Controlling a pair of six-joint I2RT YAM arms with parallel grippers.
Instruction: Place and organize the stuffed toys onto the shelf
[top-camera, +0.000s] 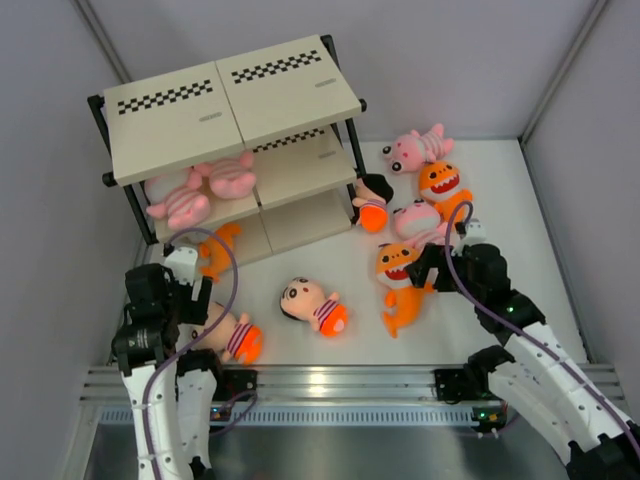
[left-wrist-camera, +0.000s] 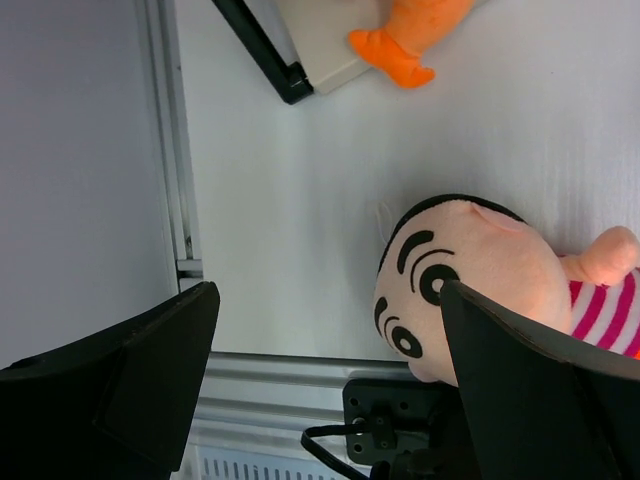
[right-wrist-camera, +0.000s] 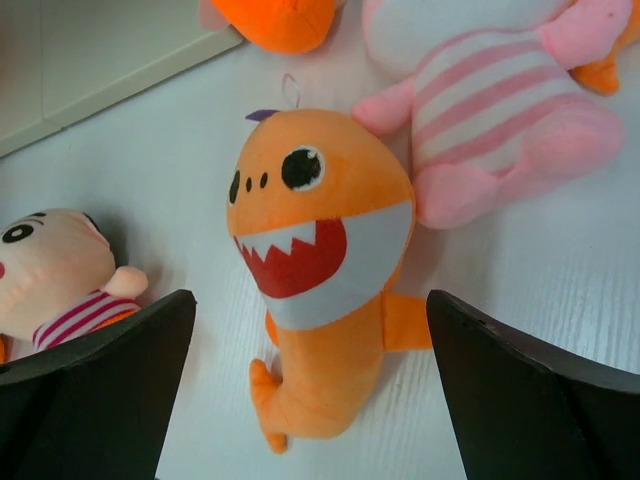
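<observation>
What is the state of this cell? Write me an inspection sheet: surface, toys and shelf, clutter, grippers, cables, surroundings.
Surface: white table, toys scattered over it.
Job's things: shelf at far left; pink striped animals on its middle tier; orange fish at its bottom board; loose toys lie on the table.
Clutter: nothing seen.
Grippers: left gripper open, a doll on the table below its fingers; right gripper open over a toothy fish; neither holds anything.
Cables: purple cables loop along both arms.
Surroundings: plain grey walls; metal rail at the near edge.
</observation>
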